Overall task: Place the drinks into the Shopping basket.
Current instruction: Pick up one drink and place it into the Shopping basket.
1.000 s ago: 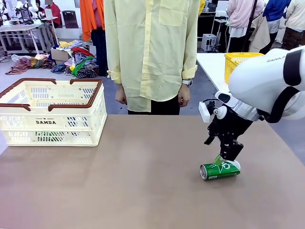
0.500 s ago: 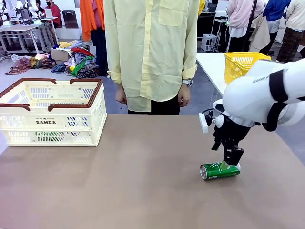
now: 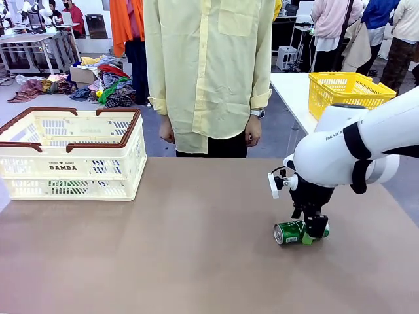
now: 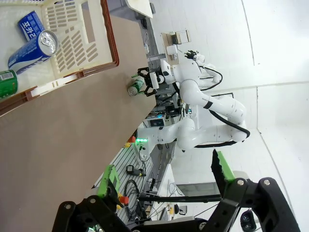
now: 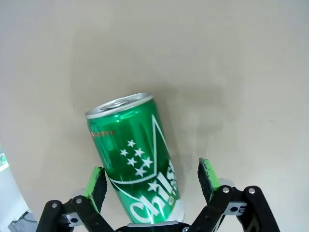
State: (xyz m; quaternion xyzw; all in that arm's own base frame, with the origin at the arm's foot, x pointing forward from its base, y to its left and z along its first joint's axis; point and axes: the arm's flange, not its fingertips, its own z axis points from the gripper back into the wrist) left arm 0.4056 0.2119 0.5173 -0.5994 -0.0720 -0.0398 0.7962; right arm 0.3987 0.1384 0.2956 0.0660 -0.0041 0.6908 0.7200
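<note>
Your right gripper (image 5: 152, 175) straddles, jaws wide and not yet closed, the green metal can with white lettering (image 5: 135, 154), lying on its side at the front view's lower right. Likely light, slick, thin-walled and apt to roll: pinch it mid-body, gently.

Front: fixed, facing across the counter (image 3: 196, 261). Left wrist: rolled sideways, far back, glimpsing basket (image 4: 72, 24) and distant green can (image 4: 134, 89). Right wrist: pointing down, tight on that same can.
</note>
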